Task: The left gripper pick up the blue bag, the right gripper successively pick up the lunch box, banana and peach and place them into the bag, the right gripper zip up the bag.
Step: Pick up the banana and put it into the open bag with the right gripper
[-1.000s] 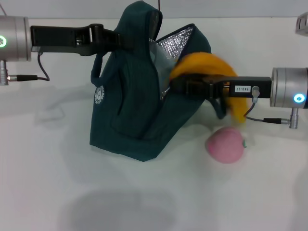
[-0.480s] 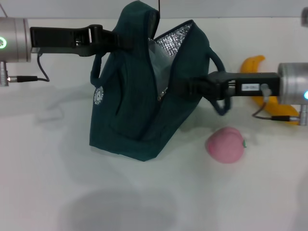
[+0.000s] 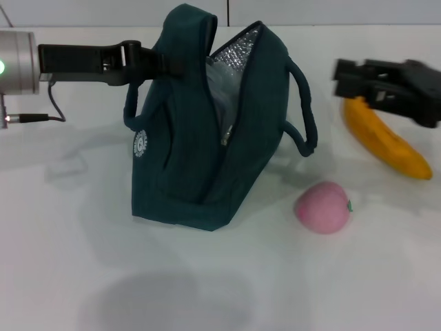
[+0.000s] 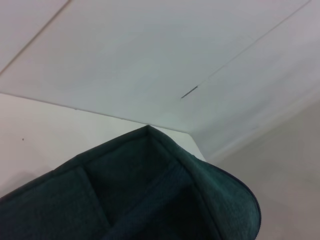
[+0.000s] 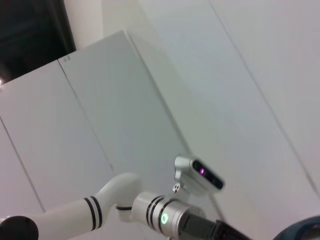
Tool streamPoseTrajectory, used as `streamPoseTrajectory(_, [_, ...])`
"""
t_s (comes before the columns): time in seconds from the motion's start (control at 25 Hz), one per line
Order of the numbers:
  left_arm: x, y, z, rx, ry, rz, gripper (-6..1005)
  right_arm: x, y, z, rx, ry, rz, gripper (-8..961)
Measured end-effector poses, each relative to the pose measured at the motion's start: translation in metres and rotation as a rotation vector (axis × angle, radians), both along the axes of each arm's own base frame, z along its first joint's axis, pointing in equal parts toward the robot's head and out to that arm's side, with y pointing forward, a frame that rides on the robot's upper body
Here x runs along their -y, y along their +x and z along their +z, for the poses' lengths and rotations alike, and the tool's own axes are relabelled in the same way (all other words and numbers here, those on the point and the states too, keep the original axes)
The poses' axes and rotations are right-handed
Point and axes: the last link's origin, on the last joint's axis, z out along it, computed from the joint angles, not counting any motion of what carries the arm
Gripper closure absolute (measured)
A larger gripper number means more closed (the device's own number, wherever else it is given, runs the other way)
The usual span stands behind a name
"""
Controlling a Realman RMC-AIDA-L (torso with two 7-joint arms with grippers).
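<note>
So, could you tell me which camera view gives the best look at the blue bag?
The head view: it shows the whole blue bag standing open on the table, foil lining visible, the left gripper at its top. The left wrist view shows only a close patch of teal fabric; the right wrist view catches just an edge.

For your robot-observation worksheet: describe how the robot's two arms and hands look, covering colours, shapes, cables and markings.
The left hand is a long flat black claw on a silver cylindrical wrist with a green light; a thin black cable loops beneath it. The right hand is all black, blocky and angular, with no light or label visible. The right wrist view shows the left arm in white with black rings.
</note>
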Motion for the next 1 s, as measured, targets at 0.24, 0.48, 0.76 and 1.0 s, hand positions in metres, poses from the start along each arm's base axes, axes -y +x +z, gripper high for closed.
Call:
streamPoseTrajectory(0.24, [0.0,-0.001,0.001,-0.003,0.003,-0.002,957,0.015,0.022,0.041,0.065,0.171,-0.055,531])
streamPoseTrajectory(0.48, [-0.002,0.004,0.004,0.018,0.015,-0.012,958,0.004,0.046,0.062,0.21,0.201,-0.263,442])
streamPoseTrajectory(0.76, [-0.004,0.006,0.004,0.017,0.019,-0.024,957,-0.014,0.068,0.041,0.411,0.194,-0.408,221])
streamPoseTrajectory(1.0, [-0.004,0.005,0.006,0.014,0.023,-0.023,957,-0.021,0.075,0.018,0.516,0.188,-0.433,210])
